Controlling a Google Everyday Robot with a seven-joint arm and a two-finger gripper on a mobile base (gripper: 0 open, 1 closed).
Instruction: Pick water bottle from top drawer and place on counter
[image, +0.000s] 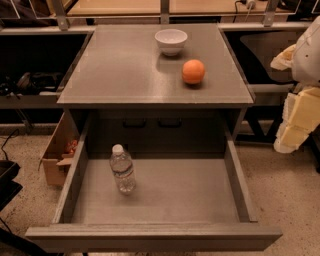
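The water bottle (122, 170), clear with a white cap and a pale label band, stands upright on the left part of the floor of the open top drawer (150, 236). The grey counter (120, 70) lies above and behind the drawer. My gripper (294, 127), cream and white, hangs at the right edge of the view, outside the drawer and well to the right of the bottle, well above the height of the counter's front edge. It holds nothing that I can see.
A white bowl (171, 41) and an orange (193, 71) sit on the counter's back right. A brown cardboard box (56, 152) stands on the floor left of the drawer. A tan wooden tabletop (115, 6) runs along the back.
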